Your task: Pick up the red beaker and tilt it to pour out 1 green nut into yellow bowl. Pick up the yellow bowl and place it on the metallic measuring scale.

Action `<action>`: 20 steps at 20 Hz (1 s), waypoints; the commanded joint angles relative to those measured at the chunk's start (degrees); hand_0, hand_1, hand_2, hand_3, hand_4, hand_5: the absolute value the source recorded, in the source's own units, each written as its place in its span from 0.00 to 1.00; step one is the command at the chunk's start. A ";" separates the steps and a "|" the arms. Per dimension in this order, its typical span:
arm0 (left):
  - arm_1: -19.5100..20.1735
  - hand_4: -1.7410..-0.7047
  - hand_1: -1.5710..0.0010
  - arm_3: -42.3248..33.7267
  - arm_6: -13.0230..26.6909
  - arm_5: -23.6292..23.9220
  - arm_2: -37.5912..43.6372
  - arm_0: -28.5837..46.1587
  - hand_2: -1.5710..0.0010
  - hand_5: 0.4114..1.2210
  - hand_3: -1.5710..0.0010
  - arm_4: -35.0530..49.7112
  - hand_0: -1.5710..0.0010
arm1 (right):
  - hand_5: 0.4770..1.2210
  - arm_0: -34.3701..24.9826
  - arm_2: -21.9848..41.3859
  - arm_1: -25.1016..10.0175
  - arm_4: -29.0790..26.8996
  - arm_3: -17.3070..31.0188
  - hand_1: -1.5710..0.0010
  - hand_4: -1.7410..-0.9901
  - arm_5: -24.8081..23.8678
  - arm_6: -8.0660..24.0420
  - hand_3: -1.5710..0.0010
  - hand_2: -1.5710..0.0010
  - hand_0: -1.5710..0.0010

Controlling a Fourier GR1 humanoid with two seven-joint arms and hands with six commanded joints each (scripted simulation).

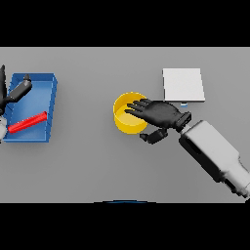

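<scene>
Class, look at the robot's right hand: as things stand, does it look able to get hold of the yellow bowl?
Probably yes. The right hand already reaches over the yellow bowl, fingers spread across its rim, thumb beside its wall. Nothing lies between them.

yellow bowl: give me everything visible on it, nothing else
The yellow bowl is round, with a plain bright-yellow wall and a paler yellow inside. It stands upright on the grey table, left of the metallic measuring scale and apart from it. The right hand reaches over its right side, fingers spread across the rim and thumb below beside the outer wall; whether it actually grips cannot be told. The hand hides that side of the bowl. No nut shows in the visible part.
</scene>
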 commanded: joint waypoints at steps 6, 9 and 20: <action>-0.12 0.96 1.00 1.22 -0.87 0.11 -0.08 -0.50 1.00 0.36 1.00 -0.44 1.00 | 0.34 -5.51 2.90 3.42 1.02 6.07 1.00 0.65 3.07 -0.34 1.00 1.00 1.00; 0.62 0.96 1.00 1.16 -1.51 -0.14 0.43 -0.13 1.00 0.35 1.00 -0.09 1.00 | 0.34 -6.93 4.07 3.66 2.13 8.64 1.00 0.64 3.28 -0.80 1.00 1.00 1.00; 0.58 0.96 1.00 1.13 -1.45 0.14 0.67 0.68 1.00 0.36 1.00 0.33 1.00 | 0.44 -8.78 4.29 6.30 1.06 14.03 0.98 0.58 8.52 2.07 0.91 0.95 0.98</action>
